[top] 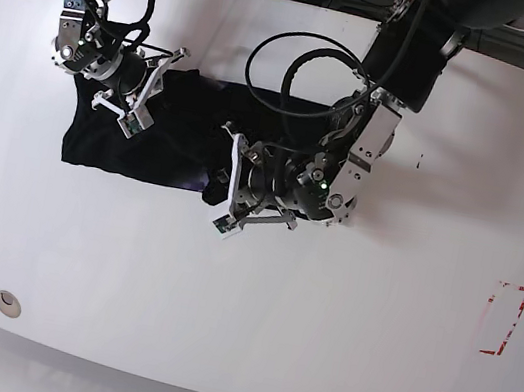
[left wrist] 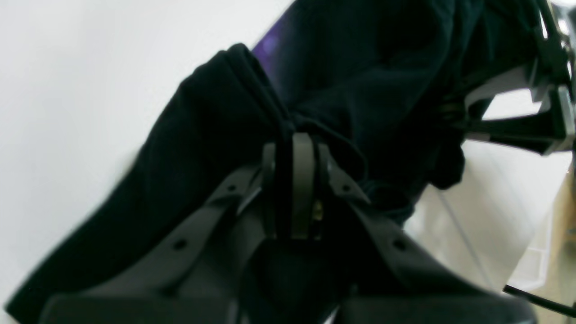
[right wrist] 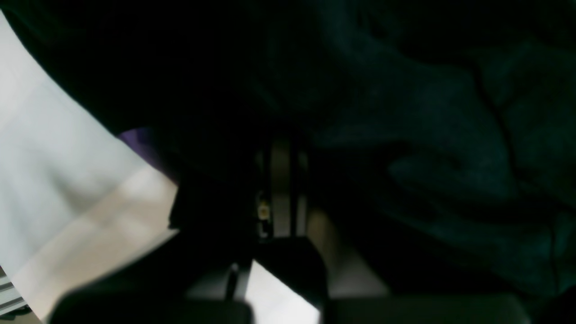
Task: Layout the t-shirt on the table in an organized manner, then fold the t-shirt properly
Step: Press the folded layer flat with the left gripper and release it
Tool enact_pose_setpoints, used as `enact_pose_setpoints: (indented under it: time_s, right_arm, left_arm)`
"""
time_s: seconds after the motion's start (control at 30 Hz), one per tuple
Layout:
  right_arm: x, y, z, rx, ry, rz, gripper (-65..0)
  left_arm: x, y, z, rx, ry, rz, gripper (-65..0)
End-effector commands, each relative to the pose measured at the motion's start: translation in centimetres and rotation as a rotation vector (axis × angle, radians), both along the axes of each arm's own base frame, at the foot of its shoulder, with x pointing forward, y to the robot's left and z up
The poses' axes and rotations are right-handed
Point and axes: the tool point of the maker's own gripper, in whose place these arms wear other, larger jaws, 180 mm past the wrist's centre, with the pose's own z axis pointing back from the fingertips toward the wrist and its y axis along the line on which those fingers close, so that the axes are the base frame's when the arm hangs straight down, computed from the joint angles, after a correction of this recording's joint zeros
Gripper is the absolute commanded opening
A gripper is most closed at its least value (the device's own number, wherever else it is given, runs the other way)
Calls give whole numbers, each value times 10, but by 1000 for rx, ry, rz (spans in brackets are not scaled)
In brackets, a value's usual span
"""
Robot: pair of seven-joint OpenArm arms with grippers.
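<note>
The black t-shirt (top: 152,131) lies bunched on the white surface (top: 355,304), far from the red mark (top: 504,320). Left gripper (left wrist: 297,148) and right gripper (right wrist: 281,155) each pinch its cloth.

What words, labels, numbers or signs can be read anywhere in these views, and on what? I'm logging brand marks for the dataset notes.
None can be read.
The purple patch on the t-shirt: a blurred colour smear, no letters legible.
The red rectangular outline on the table: a mark only, no text.
The left gripper and right gripper: no visible lettering.
</note>
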Motion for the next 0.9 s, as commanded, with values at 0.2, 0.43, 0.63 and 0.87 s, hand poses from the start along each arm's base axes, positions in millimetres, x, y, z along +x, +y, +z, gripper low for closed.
enact_pose_setpoints:
  time_s: [0.2, 0.43, 0.63, 0.87]
  right_arm:
    - [-2, -7, -2, -44, 15, 11, -645]
    - [-2, -7, -2, -44, 15, 11, -645]
    - [-2, -7, -2, -43, 15, 11, -645]
    - [-2, -7, -2, -44, 17, 11, -645]
  left_arm:
    - [-15, -25, 8, -29, -21, -77, -650]
    - [-12, -24, 9, -29, -26, -73, -650]
    - [-11, -24, 10, -25, -30, -73, -647]
    - [-9, -22, 1, -7, -5, -72, -394]
